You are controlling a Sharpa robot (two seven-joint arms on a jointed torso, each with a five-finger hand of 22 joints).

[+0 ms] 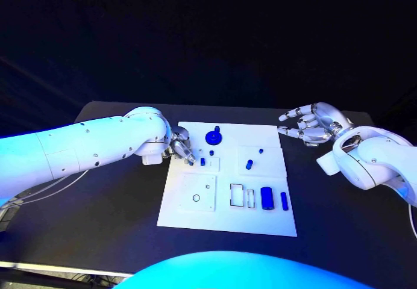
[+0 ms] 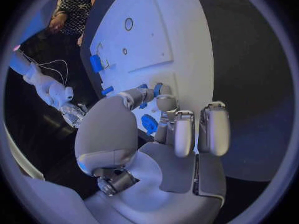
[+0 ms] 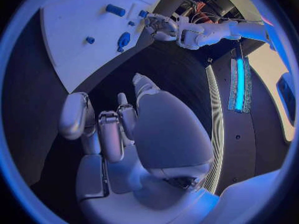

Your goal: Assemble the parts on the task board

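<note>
The task board [image 1: 261, 223] lies mid-bench with blue parts [image 1: 267, 198] scattered on it. The left hand [image 1: 181, 147] reaches over its left edge, fingers [image 2: 144, 95] slightly open above a small blue peg [image 2: 157, 89]. The right hand [image 1: 310, 123] hovers off its right corner, fingers loosely curled, grasping nothing.

Two white, smooth-shelled arms are seen, the left arm [image 1: 78, 147] dotted with small dark screws and trailed by a thin pale cable at the frame's lower left. Each ends in a silver hand: left hand [image 1: 180, 147], right hand [image 1: 310, 123], with rounded, segmented fingers [image 2: 184, 134] and grey palm padding.
</note>
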